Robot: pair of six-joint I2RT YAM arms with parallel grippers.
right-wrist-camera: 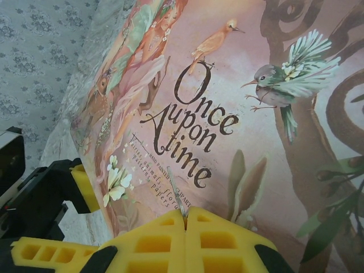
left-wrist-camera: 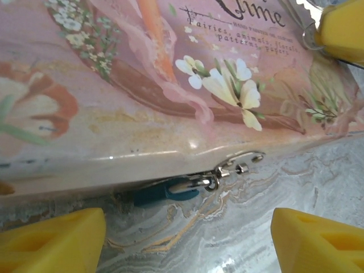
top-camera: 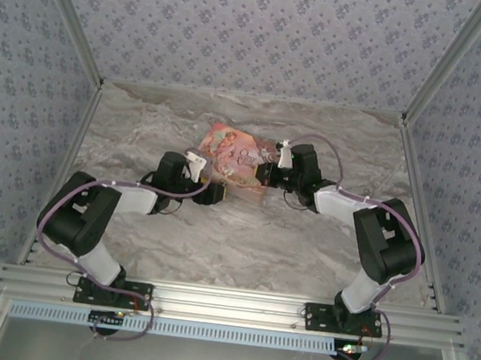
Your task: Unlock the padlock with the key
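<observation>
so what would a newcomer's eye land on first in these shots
The pink box in mid-table, lettered "Once upon a time", draws the eye first. Next, the right gripper pinching the thin key over its lid, and the teal padlock at the box's edge, ahead of the open left gripper.

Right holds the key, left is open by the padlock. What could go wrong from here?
1. The padlock lies half under the box edge, so the open left gripper may pinch the box instead.
2. The right gripper holds the thin key by one end; it could twist or slip on contact.
</observation>
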